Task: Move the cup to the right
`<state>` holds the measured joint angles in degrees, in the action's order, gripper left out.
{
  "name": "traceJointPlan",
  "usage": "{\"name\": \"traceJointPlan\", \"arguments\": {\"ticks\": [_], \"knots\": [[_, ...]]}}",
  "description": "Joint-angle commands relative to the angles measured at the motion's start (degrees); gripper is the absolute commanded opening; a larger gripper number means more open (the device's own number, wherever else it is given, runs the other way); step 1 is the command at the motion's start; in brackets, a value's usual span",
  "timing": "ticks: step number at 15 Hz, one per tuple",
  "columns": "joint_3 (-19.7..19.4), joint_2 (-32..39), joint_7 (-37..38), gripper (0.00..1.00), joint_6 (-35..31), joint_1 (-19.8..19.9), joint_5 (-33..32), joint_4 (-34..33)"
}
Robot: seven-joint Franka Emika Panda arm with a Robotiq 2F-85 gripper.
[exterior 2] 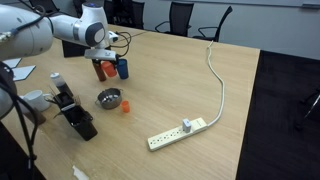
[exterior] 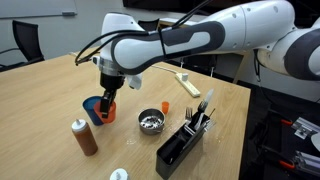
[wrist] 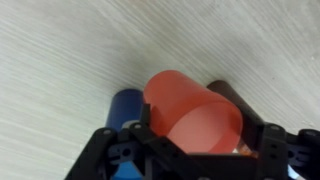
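Note:
The small orange-red cup (wrist: 190, 112) sits between my gripper's fingers (wrist: 200, 138) in the wrist view, its open mouth tipped toward the camera. My gripper is shut on it. In both exterior views the gripper (exterior: 107, 97) (exterior 2: 103, 62) holds the cup (exterior: 107, 113) (exterior 2: 102, 71) low over the wooden table, right beside the dark blue cup (exterior: 92, 108) (exterior 2: 122, 68) (wrist: 125, 103). The orange-red cup does not touch the table.
A brown bottle with a white cap (exterior: 84, 137) stands near the cups. A metal bowl (exterior: 150, 121) (exterior 2: 109, 98), a black organizer with utensils (exterior: 185, 140) (exterior 2: 75, 115), and a power strip with a cable (exterior 2: 178, 132) lie on the table (exterior: 50, 95).

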<state>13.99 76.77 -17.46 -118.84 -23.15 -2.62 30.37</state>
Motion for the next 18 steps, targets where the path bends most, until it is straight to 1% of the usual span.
{"name": "traceJointPlan", "arguments": {"ticks": [1,7,11,14,18], "knots": [[-4.1,-3.1,7.7,0.57,1.4,1.1,-2.1,0.7],[-8.4,-7.3,21.0,0.57,1.1,4.3,-2.3,0.7],[-10.3,-9.0,32.4,0.57,1.2,5.9,-1.9,1.3],[-12.6,-9.8,42.3,0.57,1.6,5.9,-2.6,1.4],[-14.8,-11.1,54.3,0.57,4.9,5.5,-2.5,1.9]]}}
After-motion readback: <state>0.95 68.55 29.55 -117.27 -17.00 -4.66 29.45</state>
